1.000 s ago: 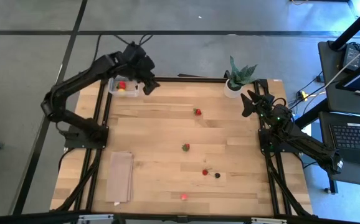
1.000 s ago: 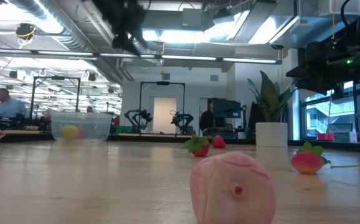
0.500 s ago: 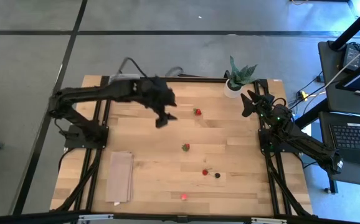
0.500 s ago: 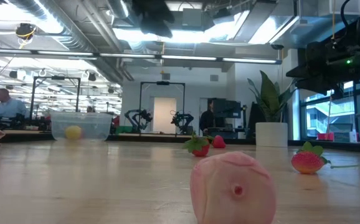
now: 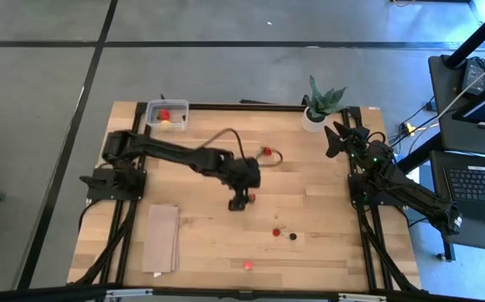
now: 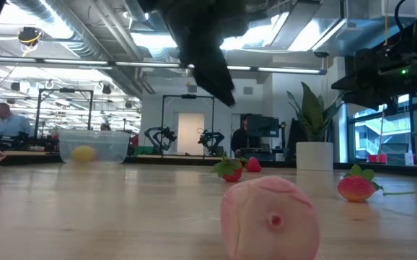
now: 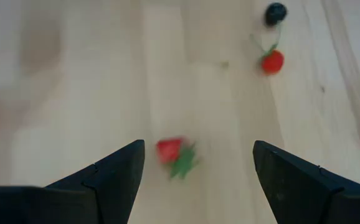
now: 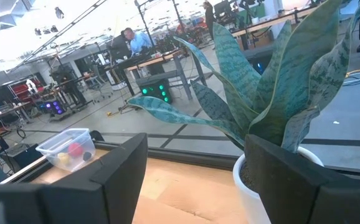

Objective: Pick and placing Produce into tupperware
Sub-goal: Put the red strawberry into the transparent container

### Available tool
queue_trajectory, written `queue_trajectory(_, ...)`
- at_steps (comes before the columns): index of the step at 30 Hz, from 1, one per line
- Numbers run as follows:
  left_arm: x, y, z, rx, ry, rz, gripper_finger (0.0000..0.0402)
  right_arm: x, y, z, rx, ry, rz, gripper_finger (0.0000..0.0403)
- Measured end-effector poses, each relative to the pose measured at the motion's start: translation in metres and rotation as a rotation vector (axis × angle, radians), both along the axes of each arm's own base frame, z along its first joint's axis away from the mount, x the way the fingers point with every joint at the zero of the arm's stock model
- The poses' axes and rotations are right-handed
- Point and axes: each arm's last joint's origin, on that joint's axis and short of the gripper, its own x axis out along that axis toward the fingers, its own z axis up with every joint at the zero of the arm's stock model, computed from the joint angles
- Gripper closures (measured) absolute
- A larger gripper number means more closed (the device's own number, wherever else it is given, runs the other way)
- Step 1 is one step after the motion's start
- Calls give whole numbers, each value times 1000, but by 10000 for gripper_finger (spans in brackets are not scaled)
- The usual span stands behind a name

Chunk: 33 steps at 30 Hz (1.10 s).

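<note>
The left end effector [image 5: 240,202] hangs over the middle of the wooden bench [image 5: 200,243], its arm stretched out across the boards from the left side. Its two dark fingers [image 7: 108,177] stand apart with nothing between them, and in the left wrist view a red strawberry with green leaves [image 7: 170,151] lies on the wood in the gap just ahead of them; from above this same strawberry [image 5: 249,198] sits right beside the fingertips. Farther along the bench lie another small strawberry [image 5: 276,231] and a dark berry [image 5: 293,236] close together, a pink fruit piece [image 5: 247,265] near the front edge, and one more strawberry [image 5: 267,152] toward the back. The clear tupperware [image 5: 167,116] stands at the back left corner, well apart from the left end effector, and holds a red piece [image 5: 164,115] and a yellow piece [image 5: 165,124]. A folded tan cloth [image 5: 162,238] lies flat at the front left. The right end effector [image 5: 335,141] waits at the back right, fingers [image 8: 114,180] spread and empty, pointed at the spiky green plant in its white pot [image 5: 314,117].
</note>
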Motion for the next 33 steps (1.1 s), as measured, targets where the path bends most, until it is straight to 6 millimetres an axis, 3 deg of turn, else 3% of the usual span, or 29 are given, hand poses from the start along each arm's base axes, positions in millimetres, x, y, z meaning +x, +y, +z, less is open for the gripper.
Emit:
queue_trajectory(6, 16, -12, -44, 145, 56, -19, 110, 1, 1, 0, 1, 5, 66, 134)
queue_trajectory(10, 20, -14, -61, 167, 95, -7, 110, 2, 2, -1, 4, 10, 103, 134)
queue_trajectory(21, 22, -6, -78, 151, 148, 61, 112, 3, 2, -1, 8, 12, 121, 134)
queue_trajectory(27, 24, -7, -86, 126, 160, 48, 126, 6, 7, -5, -27, 91, 318, 134)
queue_trajectory(33, 26, -7, -85, 123, 139, 52, 142, 7, 7, -5, -11, 73, 329, 134)
